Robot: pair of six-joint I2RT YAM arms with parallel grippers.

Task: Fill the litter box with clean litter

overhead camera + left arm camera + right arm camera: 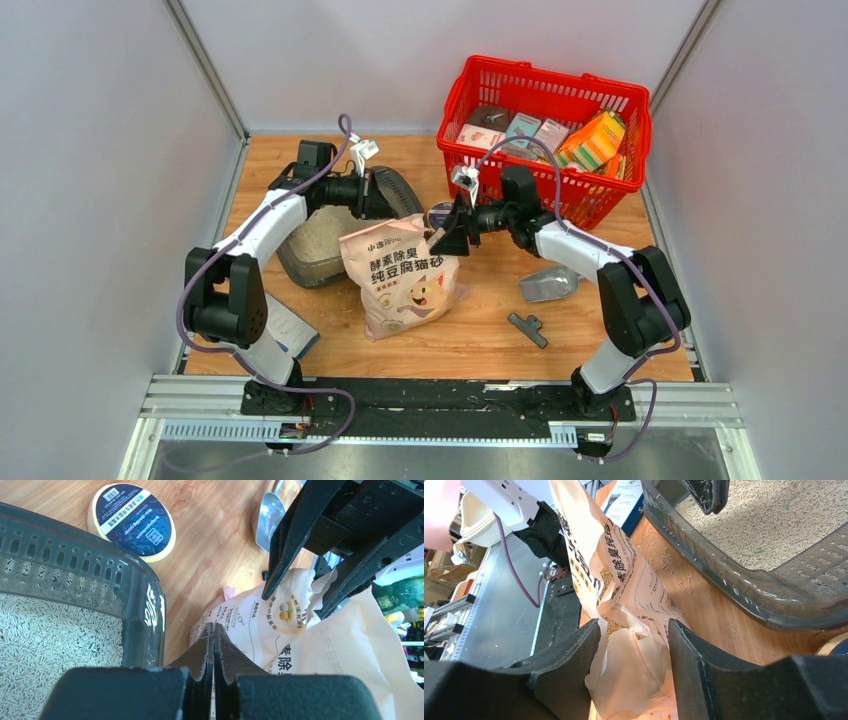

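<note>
Inside litter box (80, 577), clean litter (55, 650).

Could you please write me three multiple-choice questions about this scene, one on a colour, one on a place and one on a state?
1. What colour is the mesh basket?
A. blue
B. red
C. green

2. Where does the silver scoop lie?
A. in the basket
B. held in a claw
C. on the table, right of the bag

3. How is the right claw?
A. open around the bag's crumpled top
B. shut on the scoop
C. shut on nothing

Answers:
1 B, since its mesh walls and rim are red.
2 C, since it rests on bare wood with nothing gripping it.
3 A, since its fingers stand apart with the bag's top between them.
</note>
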